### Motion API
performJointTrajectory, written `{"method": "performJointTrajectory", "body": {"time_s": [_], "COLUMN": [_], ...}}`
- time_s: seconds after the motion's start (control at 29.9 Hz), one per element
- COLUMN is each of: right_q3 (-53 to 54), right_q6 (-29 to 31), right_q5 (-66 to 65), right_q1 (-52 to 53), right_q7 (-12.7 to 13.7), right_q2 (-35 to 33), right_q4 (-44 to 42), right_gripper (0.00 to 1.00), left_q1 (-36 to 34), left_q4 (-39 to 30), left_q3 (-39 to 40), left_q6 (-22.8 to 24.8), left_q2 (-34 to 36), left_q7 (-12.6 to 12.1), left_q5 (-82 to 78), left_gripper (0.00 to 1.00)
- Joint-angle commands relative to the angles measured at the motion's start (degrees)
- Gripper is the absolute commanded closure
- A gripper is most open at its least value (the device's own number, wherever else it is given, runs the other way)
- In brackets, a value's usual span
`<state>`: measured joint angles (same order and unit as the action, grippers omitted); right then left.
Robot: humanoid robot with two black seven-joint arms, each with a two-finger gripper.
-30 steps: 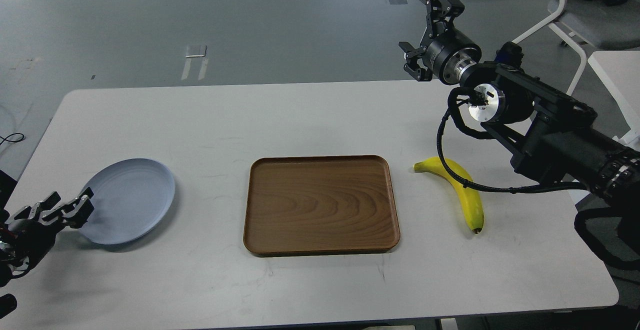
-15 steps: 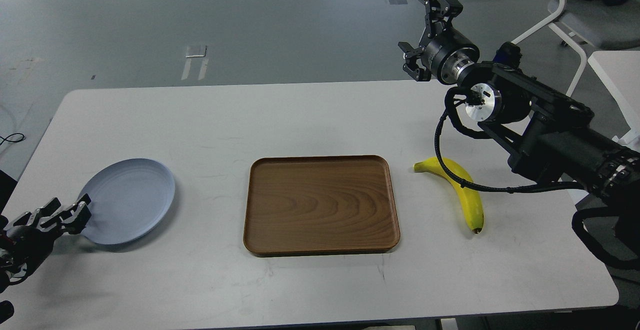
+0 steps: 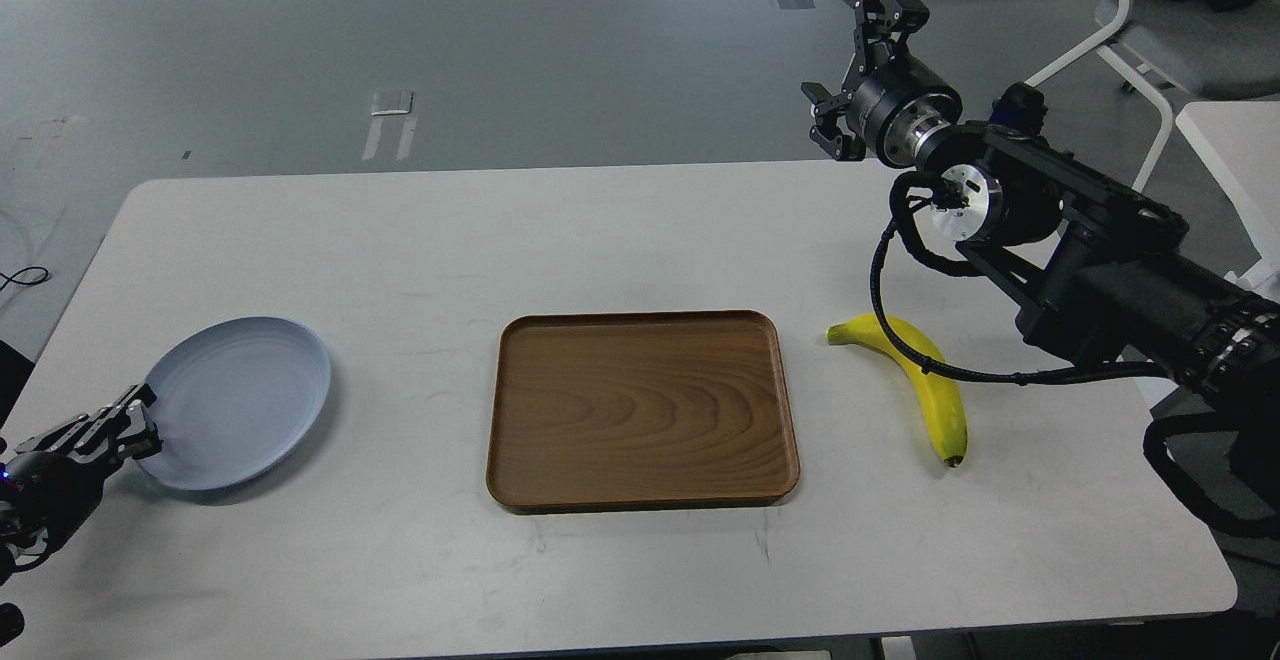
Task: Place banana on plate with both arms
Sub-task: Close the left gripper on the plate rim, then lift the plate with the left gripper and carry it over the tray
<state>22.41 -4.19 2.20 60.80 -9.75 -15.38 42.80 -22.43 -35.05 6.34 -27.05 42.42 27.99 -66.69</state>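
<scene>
arms: black, boxy links | right arm (image 3: 1100, 270): silver joint discs, looping black cable | right gripper (image 3: 850, 65): black prongs | left gripper (image 3: 100, 430): black

On my white table (image 3: 400, 240) the round pale blue-grey plate (image 3: 235, 400) sits near the left edge. My left gripper (image 3: 125, 428) is at the plate's near-left rim, seemingly closed on it, though I can't tell for sure. The brown rectangular wooden tray (image 3: 642, 410) lies in the middle. Right of it rests the curved yellow banana (image 3: 925, 390), untouched. My right gripper (image 3: 850, 70) hangs above the far right edge, its 2 fingers spread.
</scene>
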Motion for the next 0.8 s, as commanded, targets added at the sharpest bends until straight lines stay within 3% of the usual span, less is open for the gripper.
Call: {"method": "performJointTrajectory", "body": {"time_s": [0.0, 0.17, 0.4, 0.53, 0.77], "right_q3": [0.0, 0.1, 0.1, 0.1, 0.0], "right_q6": [-0.1, -0.1, -0.2, -0.2, -0.2], "right_q5": [0.0, 0.1, 0.1, 0.1, 0.3], "right_q1": [0.0, 0.6, 3.4, 5.4, 9.9], "right_q7": [0.0, 0.0, 0.1, 0.4, 1.8], "right_q2": [0.0, 0.0, -0.3, -0.5, -0.3], "right_q4": [0.1, 0.2, 0.1, -0.2, -0.4], "right_gripper": [0.00, 0.00, 0.00, 0.00, 0.00], "left_q1": [-0.5, -1.0, -6.5, -7.7, -15.8], "left_q4": [-0.6, -1.8, -7.8, -11.4, -20.8], "left_q3": [0.1, 0.4, 0.7, 0.2, 0.1], "left_q6": [1.2, 1.9, 8.6, 8.8, 8.9], "left_q2": [-0.1, 0.2, 3.2, 4.0, 4.6], "left_q7": [0.0, 0.0, 0.0, 0.0, 0.0], "left_q5": [0.0, 0.1, 6.0, 5.4, 0.7], "left_gripper": [1.00, 1.00, 1.00, 1.00, 1.00]}}
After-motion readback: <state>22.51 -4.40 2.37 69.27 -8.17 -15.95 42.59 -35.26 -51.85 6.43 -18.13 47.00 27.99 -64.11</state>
